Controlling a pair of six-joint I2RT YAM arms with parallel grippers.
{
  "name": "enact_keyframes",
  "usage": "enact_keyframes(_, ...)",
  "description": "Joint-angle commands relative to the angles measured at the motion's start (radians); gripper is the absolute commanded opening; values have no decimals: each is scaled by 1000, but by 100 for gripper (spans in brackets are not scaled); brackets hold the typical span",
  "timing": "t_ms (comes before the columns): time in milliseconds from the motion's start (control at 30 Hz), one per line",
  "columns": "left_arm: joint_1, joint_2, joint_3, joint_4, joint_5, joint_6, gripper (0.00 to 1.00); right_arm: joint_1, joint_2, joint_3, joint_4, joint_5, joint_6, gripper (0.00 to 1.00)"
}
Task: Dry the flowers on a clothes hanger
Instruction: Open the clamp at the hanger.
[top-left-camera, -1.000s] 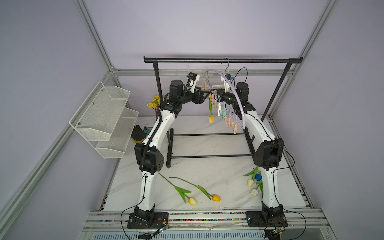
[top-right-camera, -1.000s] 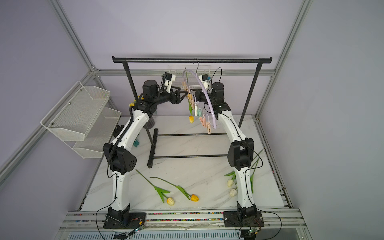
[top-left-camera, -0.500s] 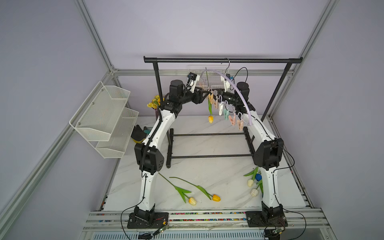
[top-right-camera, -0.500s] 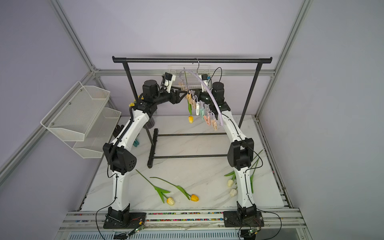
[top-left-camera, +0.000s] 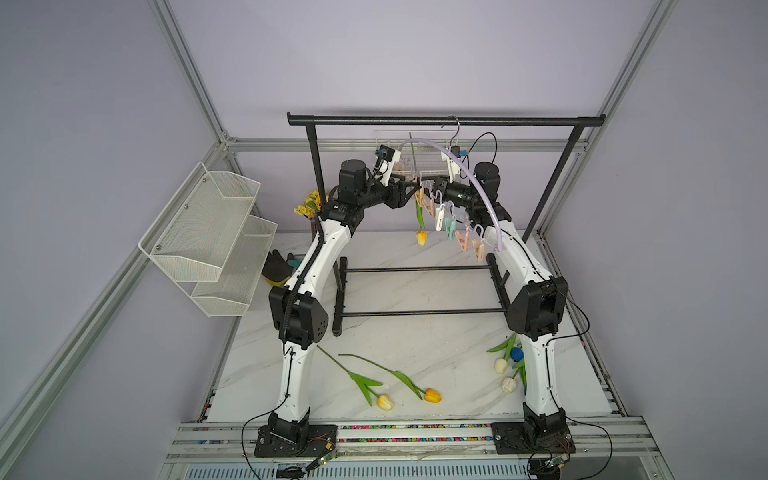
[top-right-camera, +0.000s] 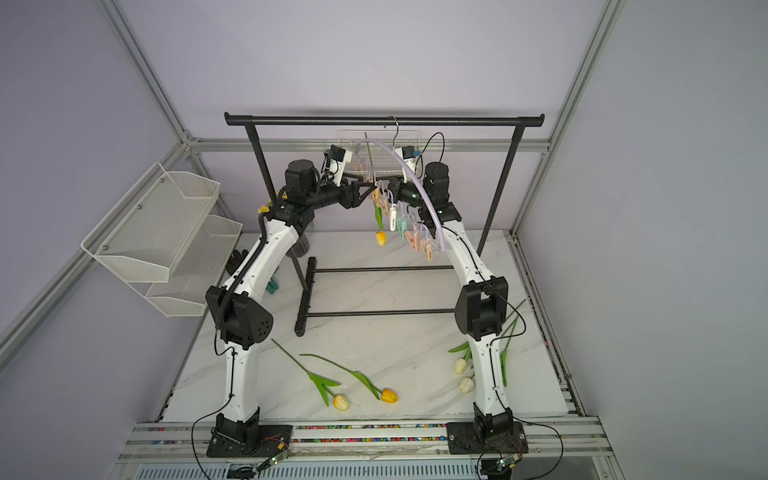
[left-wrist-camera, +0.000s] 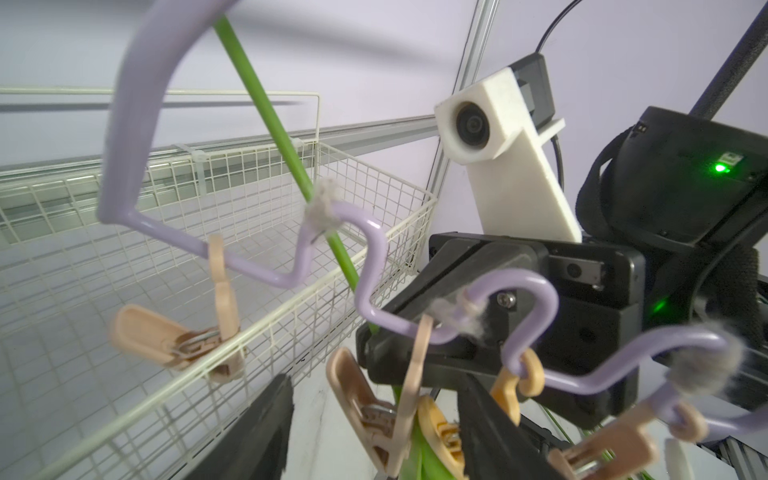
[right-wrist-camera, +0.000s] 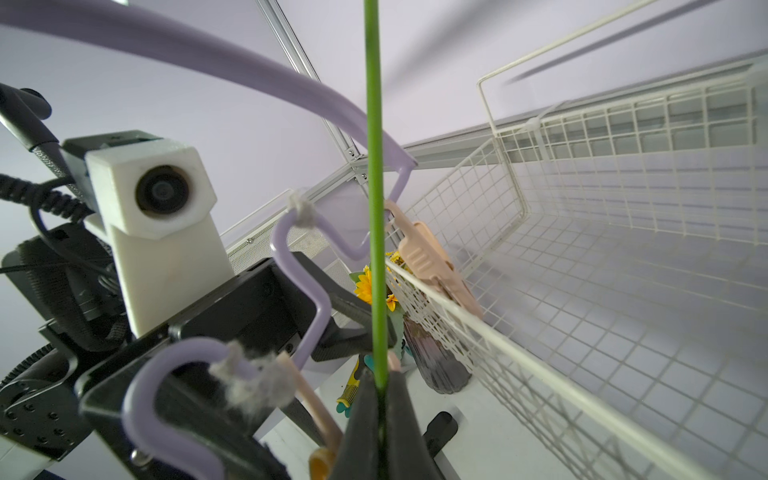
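pale lilac arched plastic hanger (left-wrist-camera: 129, 137), 12 o'clock over white marble table (top-left-camera: 415, 336), has just swung. left gripper (left-wrist-camera: 378, 390) jaws narrowed, standing apart around peach plastic clip (left-wrist-camera: 365, 399). right gripper (right-wrist-camera: 380, 378) clenched on green stem (right-wrist-camera: 374, 166) of orange tulip (top-left-camera: 421, 237), head down, unmoved. clipping unfinished. other tulips (top-left-camera: 384, 402) lie at 6 o'clock. white wire basket (right-wrist-camera: 623, 137) just behind, black rack bar (top-left-camera: 444, 121) above. free room toward 6 o'clock.

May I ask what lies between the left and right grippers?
The left wrist view shows a peach clothespin, the clothes hanger's wavy rail and a tulip stem between them.
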Motion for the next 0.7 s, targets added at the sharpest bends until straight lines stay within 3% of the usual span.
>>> enact_keyframes(0, 2, -8, 29, 38, 36, 2, 65, 4, 11, 33, 28, -15, 10, 0)
enact_keyframes(167, 14, -43, -37, 92, 82, -44, 74, 4, 16, 48, 6, 19, -3, 0)
enact_keyframes(667, 20, -60, -67, 144, 118, -103, 74, 13, 37, 55, 36, -35, 30, 0)
